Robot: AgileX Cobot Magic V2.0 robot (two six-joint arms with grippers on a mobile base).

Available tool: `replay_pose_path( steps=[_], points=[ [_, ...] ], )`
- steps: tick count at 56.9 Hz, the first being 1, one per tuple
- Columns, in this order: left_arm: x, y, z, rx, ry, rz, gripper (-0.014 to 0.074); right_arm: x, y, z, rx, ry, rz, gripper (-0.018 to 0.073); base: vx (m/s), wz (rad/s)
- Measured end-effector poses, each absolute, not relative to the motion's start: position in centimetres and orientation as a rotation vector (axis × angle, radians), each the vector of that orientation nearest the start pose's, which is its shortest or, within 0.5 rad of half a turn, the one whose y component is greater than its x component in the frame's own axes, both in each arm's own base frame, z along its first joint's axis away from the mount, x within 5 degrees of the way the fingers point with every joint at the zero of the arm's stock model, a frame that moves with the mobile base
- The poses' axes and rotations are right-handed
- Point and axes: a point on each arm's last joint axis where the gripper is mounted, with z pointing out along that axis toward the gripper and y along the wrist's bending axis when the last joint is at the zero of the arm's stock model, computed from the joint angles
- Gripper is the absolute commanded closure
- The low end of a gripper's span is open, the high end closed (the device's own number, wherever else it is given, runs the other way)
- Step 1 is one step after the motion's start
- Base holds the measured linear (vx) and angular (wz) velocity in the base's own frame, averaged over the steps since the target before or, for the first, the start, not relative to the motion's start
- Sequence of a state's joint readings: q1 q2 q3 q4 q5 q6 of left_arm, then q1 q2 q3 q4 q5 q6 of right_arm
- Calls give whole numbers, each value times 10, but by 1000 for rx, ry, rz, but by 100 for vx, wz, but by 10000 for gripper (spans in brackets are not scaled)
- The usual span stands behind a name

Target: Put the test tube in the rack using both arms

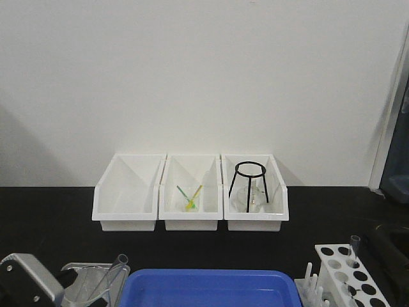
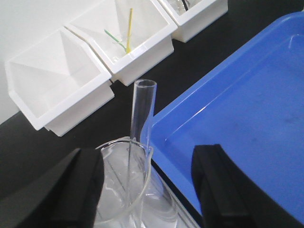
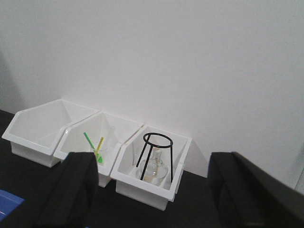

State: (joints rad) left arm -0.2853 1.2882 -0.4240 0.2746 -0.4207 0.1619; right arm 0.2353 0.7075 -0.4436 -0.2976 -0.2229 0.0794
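The test tube is a slender clear tube that leans in a short clear beaker, its open rim up. In the front view the test tube stands at the bottom left, beside the blue tray. My left gripper is open, with its black fingers on either side of the beaker and tube, not touching the tube. The white rack stands at the bottom right with another clear tube in one hole. My right gripper is open and empty, facing the bins.
A blue tray lies between the beaker and the rack. Three white bins stand along the back wall. The middle one holds green and yellow sticks. The right one holds a black wire stand and a flask.
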Motion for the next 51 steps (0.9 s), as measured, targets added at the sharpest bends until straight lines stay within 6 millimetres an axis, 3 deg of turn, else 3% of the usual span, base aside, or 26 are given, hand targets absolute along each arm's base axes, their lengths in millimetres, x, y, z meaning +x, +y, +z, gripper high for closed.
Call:
replay_pose_path(
  steps=[19, 32, 38, 51],
  points=[
    [282, -93, 202, 740, 1826, -33, 83, 146, 41, 317, -391, 1483, 68, 5, 0, 0],
    [301, -100, 186, 750, 1853, -43, 113, 146, 41, 317, -393, 1482, 66, 5, 0, 0],
    [302, -101, 185, 749, 1840, -48, 200, 146, 41, 317, -394, 1482, 65, 5, 0, 0],
    [304, -103, 192, 730, 1766, -64, 505, 146, 41, 317, -394, 1482, 65, 5, 0, 0]
  ],
)
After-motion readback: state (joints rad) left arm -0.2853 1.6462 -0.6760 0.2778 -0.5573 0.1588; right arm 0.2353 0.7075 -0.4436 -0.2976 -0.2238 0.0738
